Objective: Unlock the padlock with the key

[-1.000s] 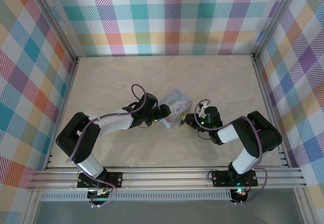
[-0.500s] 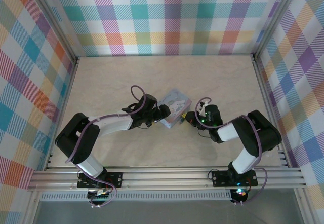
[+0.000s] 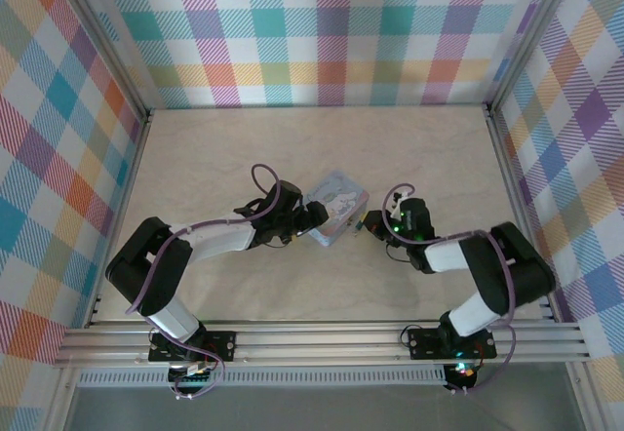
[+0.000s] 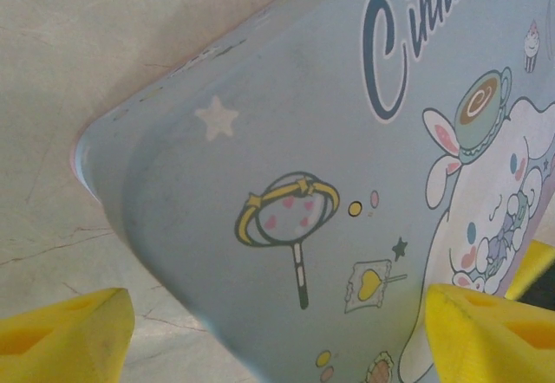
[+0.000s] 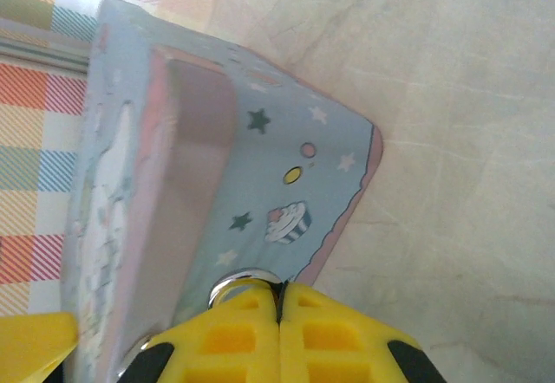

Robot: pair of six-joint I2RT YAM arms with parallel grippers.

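Note:
The pale blue cartoon tin (image 3: 336, 205) lies mid-table between both arms. My left gripper (image 3: 314, 218) is open and straddles the tin's near left corner; its yellow fingertips (image 4: 61, 331) stand wide apart on either side of the lid (image 4: 286, 166). At the tin's right side, my right gripper (image 3: 369, 226) has its yellow pads (image 5: 234, 335) pressed together on a thin sliver, apparently the key. A chrome loop (image 5: 238, 281) pokes out above the pads against the tin's side (image 5: 286, 184). The padlock seems to be the tiny teal-green speck (image 3: 359, 223) by that edge.
The beige tabletop (image 3: 244, 148) runs back to plaid walls behind and on both sides. An aluminium rail (image 3: 312, 338) with both arm bases crosses the near edge. Purple cables loop above both wrists.
The right gripper has shifted slightly right and toward the back along the tin's edge, and its elbow has swung outward. The left arm and the tin have stayed put.

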